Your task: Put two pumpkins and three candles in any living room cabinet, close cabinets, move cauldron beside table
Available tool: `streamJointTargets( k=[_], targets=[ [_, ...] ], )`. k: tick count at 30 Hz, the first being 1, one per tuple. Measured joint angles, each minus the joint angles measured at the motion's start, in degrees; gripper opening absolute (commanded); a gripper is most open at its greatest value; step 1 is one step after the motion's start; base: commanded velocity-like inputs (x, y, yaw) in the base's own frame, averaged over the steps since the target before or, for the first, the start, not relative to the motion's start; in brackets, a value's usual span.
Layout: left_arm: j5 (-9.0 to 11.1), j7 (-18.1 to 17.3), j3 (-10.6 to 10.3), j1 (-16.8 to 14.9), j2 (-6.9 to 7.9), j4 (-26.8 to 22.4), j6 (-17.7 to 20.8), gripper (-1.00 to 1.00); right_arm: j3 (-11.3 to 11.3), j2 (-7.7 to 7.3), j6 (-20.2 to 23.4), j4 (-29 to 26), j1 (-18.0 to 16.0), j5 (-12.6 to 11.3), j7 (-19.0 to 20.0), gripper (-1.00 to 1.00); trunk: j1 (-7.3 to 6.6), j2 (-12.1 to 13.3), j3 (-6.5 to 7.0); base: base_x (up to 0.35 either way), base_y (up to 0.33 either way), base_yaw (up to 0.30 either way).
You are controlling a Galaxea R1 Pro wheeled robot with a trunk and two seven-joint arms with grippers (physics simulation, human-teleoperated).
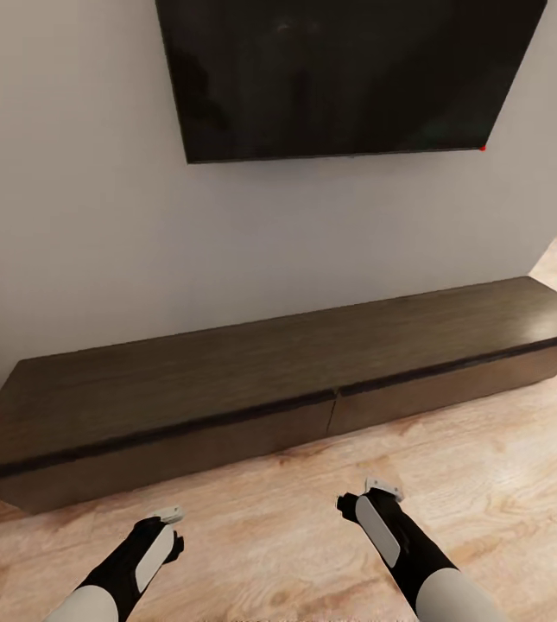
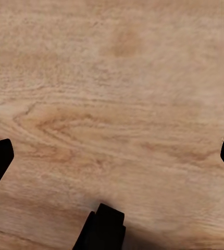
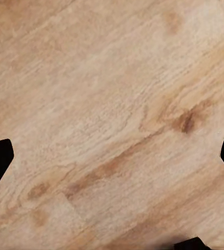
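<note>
A long, low dark brown cabinet (image 1: 313, 380) runs along the pale grey wall under a black TV (image 1: 347, 73), with both drawer fronts shut. In front of it, above the light wood floor (image 1: 503, 484), the left gripper (image 2: 112, 156) and right gripper (image 3: 112, 156) each hang with fingers spread wide, holding nothing.

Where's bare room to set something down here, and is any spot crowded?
The cabinet top is bare end to end, bordered by the wall behind and the TV above. The plank floor before its shut drawer fronts is also bare, around the left claw and right claw. Nothing crowded.
</note>
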Motion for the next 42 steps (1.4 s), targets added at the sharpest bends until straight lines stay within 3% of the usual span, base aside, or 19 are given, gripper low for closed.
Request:
streamJointTargets(
  k=[14,29,42],
  targets=[
    [-0.1,0.0,0.01,0.0,-0.15,0.7,-0.2,1.0,-0.03,0.03,-1.17,1.22,0.0,-0.02,0.01,1.0,0.0,0.0,-1.0,-0.004,0.0,-0.199],
    [-0.39,0.02,-0.02,0.0,-0.41,3.03,-3.37,1.0,-0.04,0.03,-2.14,1.91,0.0,-0.04,0.01,1.0,0.0,0.0,-2.09,-0.003,0.0,-0.191],
    [-0.32,0.02,-0.02,0.0,-0.46,3.08,-3.45,1.0,-0.04,0.03,-2.85,1.96,0.0,-0.05,-0.01,1.0,0.0,0.0,-3.03,-0.119,0.0,-0.188]
  ],
)
